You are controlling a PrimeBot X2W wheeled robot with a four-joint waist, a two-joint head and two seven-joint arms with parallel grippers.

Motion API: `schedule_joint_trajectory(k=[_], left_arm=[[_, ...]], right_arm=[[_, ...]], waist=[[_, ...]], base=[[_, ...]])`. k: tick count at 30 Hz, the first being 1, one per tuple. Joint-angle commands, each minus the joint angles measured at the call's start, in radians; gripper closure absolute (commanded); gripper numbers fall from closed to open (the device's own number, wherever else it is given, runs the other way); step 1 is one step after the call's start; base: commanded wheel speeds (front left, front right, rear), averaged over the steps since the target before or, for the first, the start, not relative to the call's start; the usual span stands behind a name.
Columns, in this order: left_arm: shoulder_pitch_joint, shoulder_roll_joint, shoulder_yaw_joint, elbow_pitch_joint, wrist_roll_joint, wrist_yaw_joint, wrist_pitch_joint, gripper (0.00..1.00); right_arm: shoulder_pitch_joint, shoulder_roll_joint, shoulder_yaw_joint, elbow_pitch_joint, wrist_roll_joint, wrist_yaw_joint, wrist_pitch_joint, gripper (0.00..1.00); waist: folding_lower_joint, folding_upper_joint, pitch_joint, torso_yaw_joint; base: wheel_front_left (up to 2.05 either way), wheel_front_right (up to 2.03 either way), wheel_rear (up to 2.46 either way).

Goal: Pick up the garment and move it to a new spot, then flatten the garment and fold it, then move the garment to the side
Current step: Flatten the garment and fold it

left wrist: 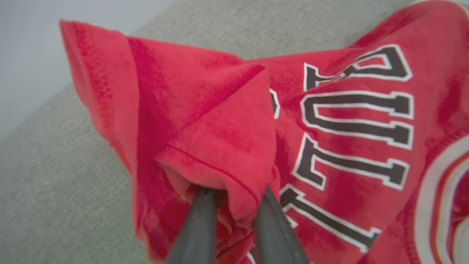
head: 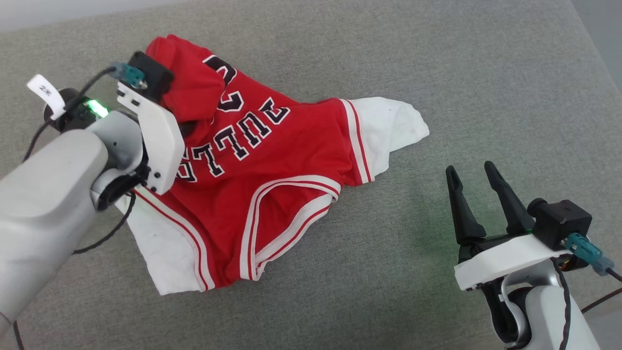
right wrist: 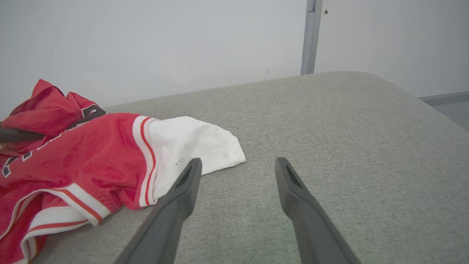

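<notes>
**Barely begun: jersey pinched, everything else left**

From the head view, we see the red jersey [head: 272, 160] lying crumpled on the grey cushion [head: 437, 73], sleeves askew. Our right gripper [head: 470, 167] hangs spread and empty, well off to its side. At the left wrist, our left gripper [left wrist: 237, 190] is pressed together on a bunched red fold. The right wrist view has a white sleeve [right wrist: 194, 143] near that gripper. We judge the pickup underway, with moving, flattening, folding and setting aside all left.
</notes>
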Motion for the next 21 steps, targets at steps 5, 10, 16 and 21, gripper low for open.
schedule_joint_trajectory(k=[5, 10, 16, 21], left_arm=[[-0.053, 0.031, -0.039, 0.005, -0.09, -0.001, -0.013, 0.0], [-0.068, 0.057, -0.053, -0.017, -0.138, -0.001, 0.025, 0.0], [-0.036, 0.071, -0.045, -0.06, -0.192, 0.039, 0.088, 0.0], [0.013, 0.077, -0.036, -0.122, -0.268, 0.105, 0.168, 0.0]], right_arm=[[-0.007, 0.004, -0.012, 0.01, 0.001, 0.0, -0.008, 0.0], [0.006, -0.003, -0.027, 0.003, -0.003, 0.0, -0.009, 0.0], [0.014, -0.007, -0.041, -0.018, -0.018, 0.0, -0.022, 0.0], [0.012, -0.01, -0.041, -0.036, -0.033, 0.0, -0.03, 0.0]], waist=[[0.0, 0.0, -0.014, 0.024], [0.0, 0.0, -0.039, 0.06], [0.0, 0.0, -0.069, 0.103], [0.0, 0.0, -0.093, 0.127]], base=[[0.0, 0.0, 0.0], [0.0, 0.0, 0.0], [0.0, 0.0, 0.0], [0.0, 0.0, 0.0]])
